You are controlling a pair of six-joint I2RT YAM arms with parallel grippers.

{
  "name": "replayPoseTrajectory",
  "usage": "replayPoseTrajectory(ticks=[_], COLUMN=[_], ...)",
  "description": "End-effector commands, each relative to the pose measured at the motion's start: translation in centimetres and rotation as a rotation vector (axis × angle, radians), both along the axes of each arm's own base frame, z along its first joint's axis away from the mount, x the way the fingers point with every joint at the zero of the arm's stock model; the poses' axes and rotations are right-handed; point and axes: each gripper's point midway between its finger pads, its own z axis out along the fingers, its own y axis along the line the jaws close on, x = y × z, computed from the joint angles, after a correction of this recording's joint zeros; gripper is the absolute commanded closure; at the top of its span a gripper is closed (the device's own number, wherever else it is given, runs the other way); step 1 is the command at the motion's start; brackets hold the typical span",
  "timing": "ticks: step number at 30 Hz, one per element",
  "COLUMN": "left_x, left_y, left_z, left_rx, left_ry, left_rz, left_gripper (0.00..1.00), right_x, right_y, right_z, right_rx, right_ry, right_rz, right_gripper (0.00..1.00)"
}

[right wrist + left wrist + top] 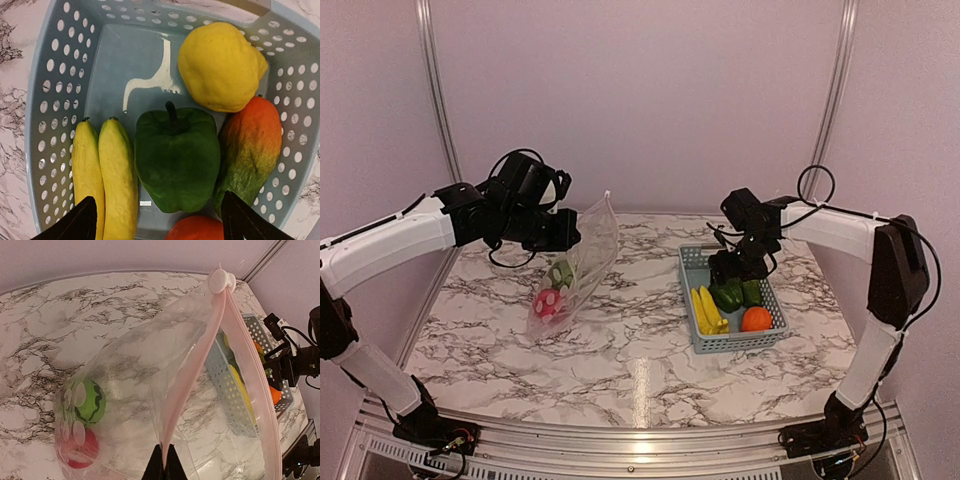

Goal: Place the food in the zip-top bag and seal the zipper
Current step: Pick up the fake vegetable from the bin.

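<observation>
My left gripper (166, 460) is shut on the zip-top bag's (582, 262) pinkish zipper (200, 355) and holds the mouth up off the table. Inside the bag lie a green striped melon (90, 402) and a red-pink ball (80, 450). My right gripper (159, 196) hangs open just above the grey-blue basket (692, 262). One finger is over the yellow bananas (107, 185), the other beside an orange-green fruit (250, 150), with the green pepper (175, 160) between them. A lemon and an orange (197, 229) also lie in the basket.
The basket's slotted walls (55, 100) close in round the right gripper. A white slider (220, 280) sits at the far end of the zipper. Marble tabletop (640, 340) lies between bag and basket. Metal frame posts (835, 100) stand behind.
</observation>
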Motion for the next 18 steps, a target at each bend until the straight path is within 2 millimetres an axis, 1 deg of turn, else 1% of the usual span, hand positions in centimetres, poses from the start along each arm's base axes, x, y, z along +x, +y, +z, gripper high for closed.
replayPoseTrajectory(ticks=[1,5,8,12,15,18], left_x=[-0.7,-0.7,-0.7,-0.7,-0.7,-0.7], left_y=[0.7,0.7,0.7,0.5,0.4,0.4], left_z=[0.3,0.7,0.6,0.3,0.2,0.2], left_rx=[-0.005,-0.013,-0.013,-0.017,-0.026,-0.028], left_ry=[0.005,0.0,0.001,0.012,0.015,0.018], left_rz=[-0.003,-0.004,-0.002,-0.007,-0.005,-0.004], left_gripper=[1.0,1.0,1.0,1.0,1.0,1.0], right_x=[2.8,3.7,3.8,3.3,3.0,2.8], right_y=[-0.2,-0.5,-0.7,-0.9,-0.7,-0.5], right_z=[1.1,-0.1,-1.3,-2.6,-3.0,-2.3], right_rx=[-0.048,-0.058,-0.067,-0.065,-0.049,-0.029], right_ry=[-0.059,-0.028,0.001,0.033,0.038,0.03], right_rz=[0.012,0.006,0.001,-0.008,-0.012,-0.014], right_gripper=[0.17,0.16,0.15,0.16,0.23,0.35])
